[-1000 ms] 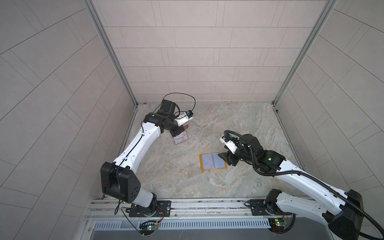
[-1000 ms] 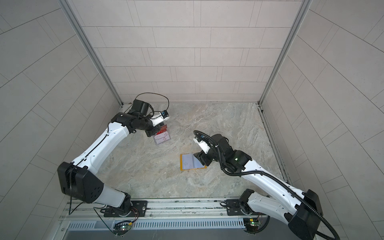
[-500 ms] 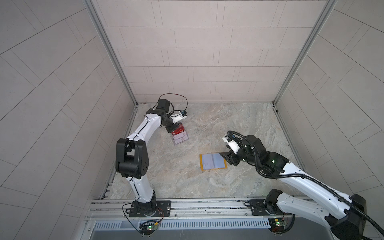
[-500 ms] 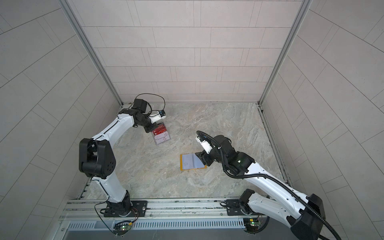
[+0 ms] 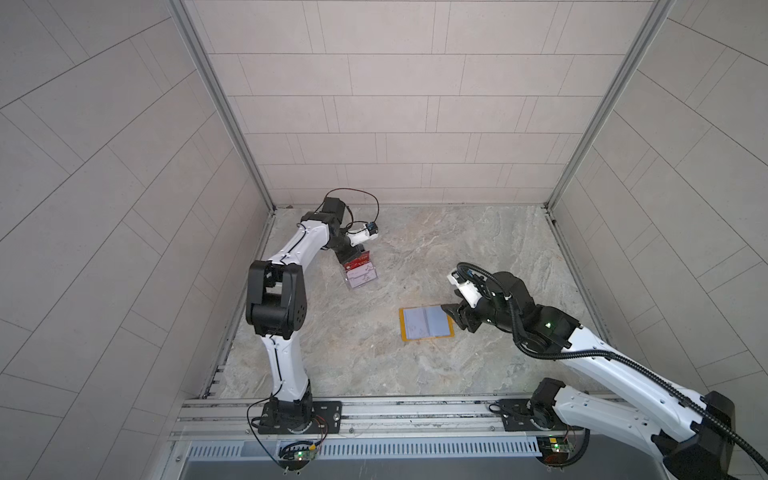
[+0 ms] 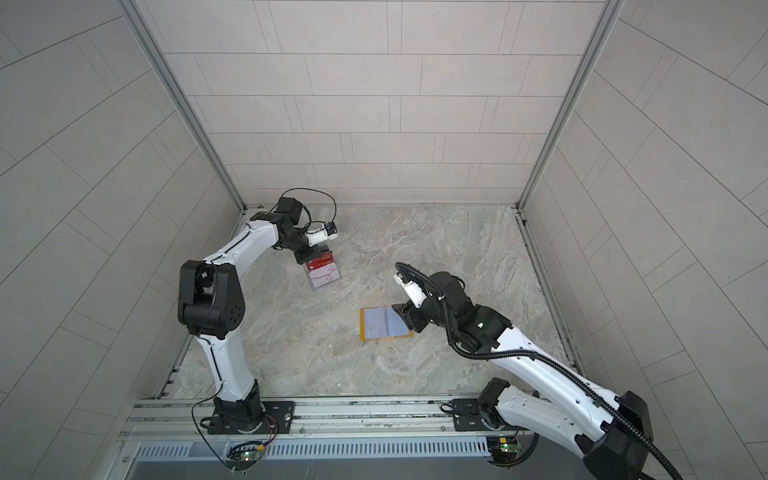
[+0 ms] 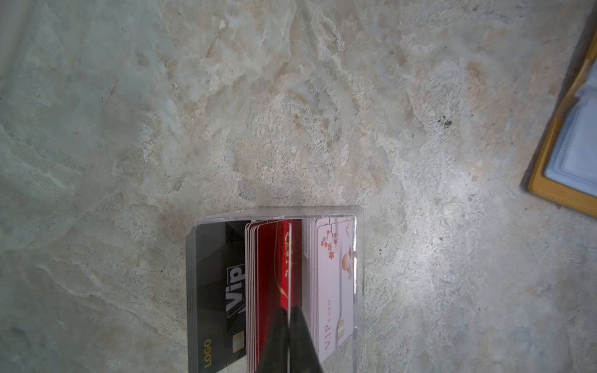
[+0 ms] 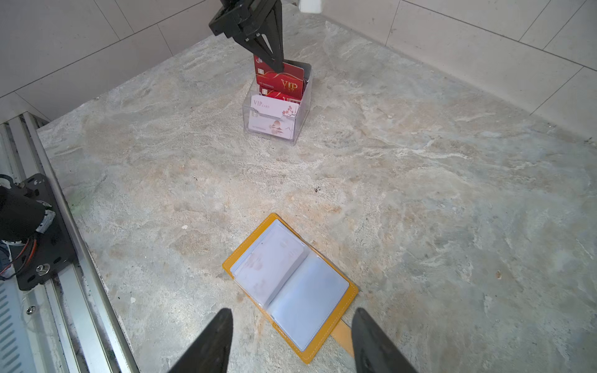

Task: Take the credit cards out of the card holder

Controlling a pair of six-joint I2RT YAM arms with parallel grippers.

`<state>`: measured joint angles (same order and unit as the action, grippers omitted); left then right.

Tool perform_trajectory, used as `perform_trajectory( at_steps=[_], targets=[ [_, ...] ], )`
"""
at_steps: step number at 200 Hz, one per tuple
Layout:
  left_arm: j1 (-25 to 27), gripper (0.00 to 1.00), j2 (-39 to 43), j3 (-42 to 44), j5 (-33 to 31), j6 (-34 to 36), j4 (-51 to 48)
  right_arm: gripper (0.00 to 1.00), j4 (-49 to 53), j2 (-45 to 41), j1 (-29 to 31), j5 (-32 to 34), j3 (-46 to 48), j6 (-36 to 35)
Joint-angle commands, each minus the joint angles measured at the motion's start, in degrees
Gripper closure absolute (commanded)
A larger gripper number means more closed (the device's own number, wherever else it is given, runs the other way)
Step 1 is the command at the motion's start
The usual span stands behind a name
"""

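Now left tool (image 7: 290, 313) pinches a red card (image 8: 281, 80) inside the clear box (image 8: 302, 129); right tool (image 8: 292, 311) gapes beside the wallet (image 8: 290, 284).

Only the cards have anything readable: the black card (image 7: 223, 290) says "Vip" in white plus a gold "LOGO", the red card (image 8: 277, 79) has a gold "VIP", and the pale blossom card (image 8: 274, 111) reads "VIP CARD". The tiny number lines are too small to read.
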<state>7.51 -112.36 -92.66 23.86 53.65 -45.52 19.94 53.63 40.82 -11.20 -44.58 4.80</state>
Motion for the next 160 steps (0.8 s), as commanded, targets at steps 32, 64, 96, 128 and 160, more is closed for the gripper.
perform_trajectory(
  at_steps=[32,64,96,128,160],
  targets=[
    [-0.66,0.99,-0.73,0.13,0.14,0.58,-1.42,0.39,-1.06,-0.86,-0.04,0.65,0.45,0.15],
    [-0.74,0.96,-1.40,0.12,0.49,-0.04,-1.25,0.39,-1.05,-0.99,0.01,0.66,0.55,0.08],
    [-0.74,0.96,-2.49,-0.11,0.56,-0.56,-1.33,0.39,-1.05,-1.03,-0.04,0.83,0.63,0.12],
    [-0.68,0.93,-2.96,-0.33,0.84,-1.13,-1.16,0.39,-1.20,-1.05,-0.03,0.90,0.84,0.12],
    [-0.69,0.89,-3.39,-0.33,1.59,-1.49,-1.07,0.39,-1.42,-0.94,-0.01,0.92,1.04,0.13]
  ],
)
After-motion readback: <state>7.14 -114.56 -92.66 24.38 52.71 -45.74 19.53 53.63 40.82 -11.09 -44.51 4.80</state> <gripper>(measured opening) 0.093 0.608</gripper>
